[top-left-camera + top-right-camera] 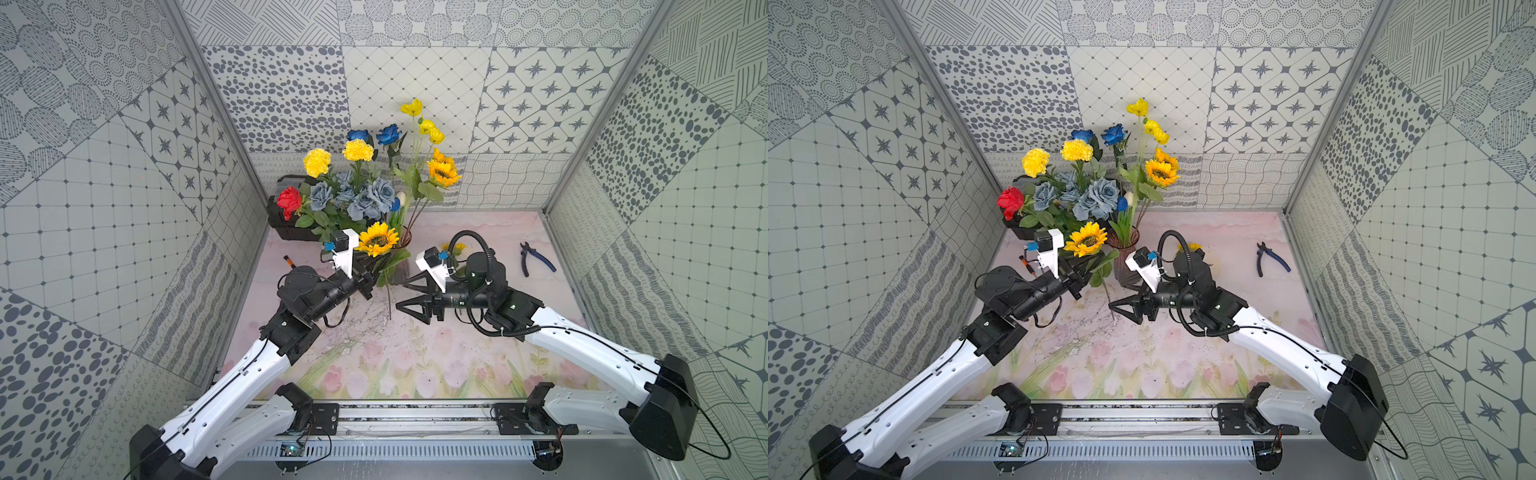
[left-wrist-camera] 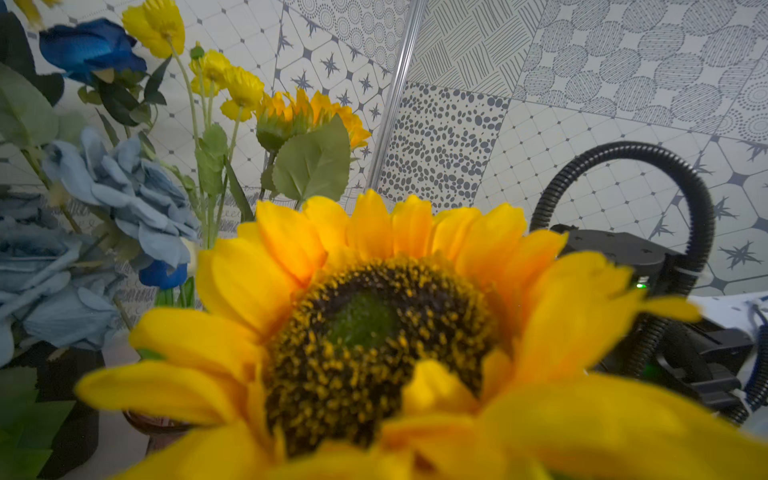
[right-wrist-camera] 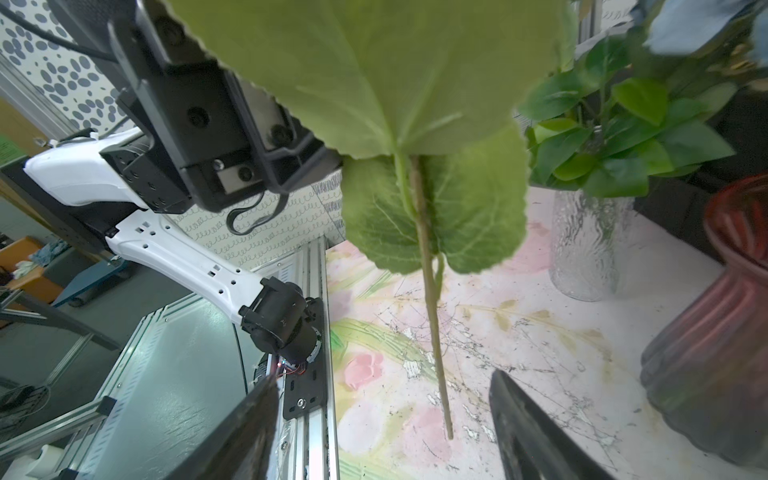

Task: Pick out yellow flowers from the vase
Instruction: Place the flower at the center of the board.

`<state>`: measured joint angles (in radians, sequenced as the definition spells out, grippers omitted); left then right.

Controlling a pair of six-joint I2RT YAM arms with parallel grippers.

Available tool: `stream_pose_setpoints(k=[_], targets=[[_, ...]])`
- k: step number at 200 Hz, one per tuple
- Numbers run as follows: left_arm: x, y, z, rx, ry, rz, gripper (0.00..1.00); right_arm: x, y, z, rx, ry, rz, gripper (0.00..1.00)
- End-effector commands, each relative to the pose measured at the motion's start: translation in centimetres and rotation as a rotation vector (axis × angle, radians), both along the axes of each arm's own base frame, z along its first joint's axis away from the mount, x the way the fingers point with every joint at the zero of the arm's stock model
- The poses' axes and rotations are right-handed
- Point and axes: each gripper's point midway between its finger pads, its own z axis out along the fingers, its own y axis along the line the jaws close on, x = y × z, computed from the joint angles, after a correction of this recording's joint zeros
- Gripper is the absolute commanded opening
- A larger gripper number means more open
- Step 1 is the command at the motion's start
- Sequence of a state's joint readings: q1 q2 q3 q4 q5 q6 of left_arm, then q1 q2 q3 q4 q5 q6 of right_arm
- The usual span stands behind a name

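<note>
My left gripper [image 1: 365, 277] is shut on a sunflower [image 1: 377, 239] just under its bloom, beside the dark ribbed vase [image 1: 401, 270]. The bloom [image 2: 365, 332] fills the left wrist view and hides the jaws. Its bare stem [image 3: 432, 311] hangs down with its end well above the table. My right gripper [image 1: 401, 296] stands open at that stem's end, and the stem lies ahead between the fingers, touching neither [image 3: 384, 378]. Other yellow flowers stand behind: carnations [image 1: 317, 162], sunflowers [image 1: 444, 172] and poppies [image 1: 411, 107]. One yellow bloom [image 1: 455, 248] lies behind the right arm.
Grey-blue roses [image 1: 365, 199], blue roses [image 1: 388, 134] and a red flower [image 1: 289, 199] stand at the back left, in front of a black box [image 1: 286, 226]. A clear glass vase [image 3: 582, 249] stands near the ribbed one. Pliers [image 1: 536, 257] lie at the right, a screwdriver [image 1: 289, 262] at the left.
</note>
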<state>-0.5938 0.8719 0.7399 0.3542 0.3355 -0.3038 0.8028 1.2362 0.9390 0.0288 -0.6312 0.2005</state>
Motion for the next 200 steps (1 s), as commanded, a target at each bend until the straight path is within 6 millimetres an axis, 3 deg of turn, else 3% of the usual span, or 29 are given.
stream_pose_setpoints(k=[1, 22, 41, 60, 98, 148, 169, 200], targets=[[-0.7, -0.3, 1.2, -0.136, 0.026, -0.064, 0.15, 0.6, 1.7, 0.2, 0.019, -0.004, 0.021, 0.72], [-0.8, -0.6, 1.7, -0.157, 0.021, -0.083, 0.15, 1.1, 2.6, -0.8, 0.017, 0.005, 0.009, 0.69], [-0.8, -0.8, 2.0, -0.168, 0.024, -0.101, 0.15, 1.3, 2.9, -0.9, 0.037, 0.005, 0.003, 0.54], [-0.8, -0.8, 2.0, -0.176, 0.020, -0.098, 0.15, 1.5, 3.3, -0.7, 0.057, 0.006, 0.001, 0.47], [-0.6, -0.7, 2.0, -0.181, 0.011, -0.089, 0.15, 1.9, 3.4, -1.0, 0.055, 0.010, -0.017, 0.19], [-0.5, -0.5, 1.8, -0.152, 0.003, -0.068, 0.17, 2.2, 3.2, -0.8, 0.049, -0.002, -0.038, 0.00], [-0.3, -0.2, 1.5, -0.135, 0.002, -0.042, 0.27, 2.4, 2.9, -0.6, 0.050, -0.011, -0.058, 0.00], [-0.2, 0.3, 0.8, -0.115, 0.002, -0.007, 0.69, 3.3, 2.1, -0.1, 0.043, -0.028, -0.133, 0.00]])
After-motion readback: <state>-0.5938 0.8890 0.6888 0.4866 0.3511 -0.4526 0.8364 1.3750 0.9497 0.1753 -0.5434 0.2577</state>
